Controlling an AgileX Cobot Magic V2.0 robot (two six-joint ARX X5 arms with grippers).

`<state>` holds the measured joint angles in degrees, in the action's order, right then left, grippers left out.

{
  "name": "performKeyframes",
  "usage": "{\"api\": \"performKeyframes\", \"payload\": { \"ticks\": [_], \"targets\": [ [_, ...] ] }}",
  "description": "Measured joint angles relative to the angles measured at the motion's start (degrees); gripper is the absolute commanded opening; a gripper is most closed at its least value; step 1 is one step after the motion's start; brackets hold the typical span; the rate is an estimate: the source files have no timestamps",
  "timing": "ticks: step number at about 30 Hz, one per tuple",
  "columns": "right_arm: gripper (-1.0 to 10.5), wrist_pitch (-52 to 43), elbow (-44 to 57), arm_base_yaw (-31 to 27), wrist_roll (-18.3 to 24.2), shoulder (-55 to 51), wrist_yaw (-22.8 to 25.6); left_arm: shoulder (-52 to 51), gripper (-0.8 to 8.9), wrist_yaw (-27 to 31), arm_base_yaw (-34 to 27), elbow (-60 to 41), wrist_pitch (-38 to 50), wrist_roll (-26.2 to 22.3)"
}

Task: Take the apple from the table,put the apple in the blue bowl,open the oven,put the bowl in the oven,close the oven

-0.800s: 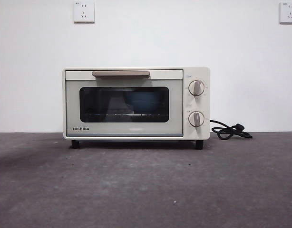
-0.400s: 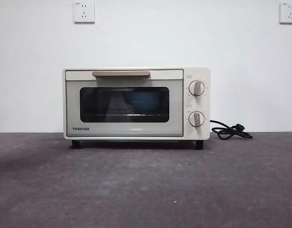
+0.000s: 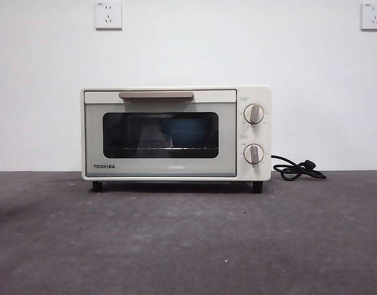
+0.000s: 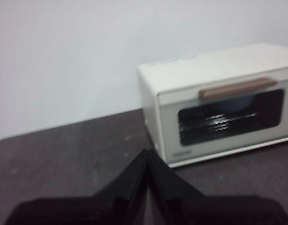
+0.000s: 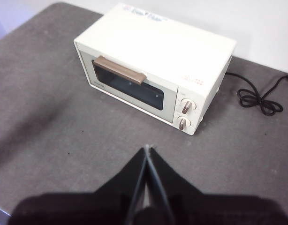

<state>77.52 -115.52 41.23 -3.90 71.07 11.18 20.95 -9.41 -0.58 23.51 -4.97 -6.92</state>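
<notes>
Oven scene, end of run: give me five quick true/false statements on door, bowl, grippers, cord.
1. The oven door is shut. True.
2. The blue bowl stands on the table in front of the oven. False: a blue shape shows behind the oven window, inside; nothing stands on the table before it.
3. The left gripper grips the oven handle. False: its jaws are closed on nothing, well away from the oven.
4. The right gripper has its jaws together and holds nothing. True.
5. The power cord lies coiled on the table on the knob side of the oven. True.
</notes>
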Motion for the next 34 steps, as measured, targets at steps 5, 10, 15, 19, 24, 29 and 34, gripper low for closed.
{"api": "performKeyframes", "payload": {
  "ticks": [5,10,15,19,24,29,34],
  "targets": [
    [0.0,0.00,0.02,0.00,0.00,2.71,-0.02,-6.19,-0.04,3.89,0.28,-7.26,0.63,2.12],
    [0.0,0.00,0.02,0.00,0.00,4.68,0.00,-12.72,-0.04,6.16,0.55,-13.09,0.63,3.56],
    [0.0,0.00,0.04,0.00,0.00,6.29,-0.02,-16.98,-0.04,6.56,1.60,-17.33,0.31,4.68],
    [0.0,0.00,0.04,0.00,0.02,6.88,0.00,-18.27,-0.04,6.93,2.05,-19.39,0.22,5.05],
    [0.0,0.00,0.04,0.00,0.02,6.88,0.00,-19.52,-0.04,8.85,2.05,-20.52,-0.04,5.09],
    [0.0,0.00,0.04,0.00,0.00,6.88,-0.02,-20.59,-0.04,9.33,2.05,-22.45,-2.60,6.58],
    [0.0,0.00,0.04,0.00,0.00,6.91,0.00,-20.59,-0.04,9.46,2.05,-22.47,-5.27,6.93]
  ]
}}
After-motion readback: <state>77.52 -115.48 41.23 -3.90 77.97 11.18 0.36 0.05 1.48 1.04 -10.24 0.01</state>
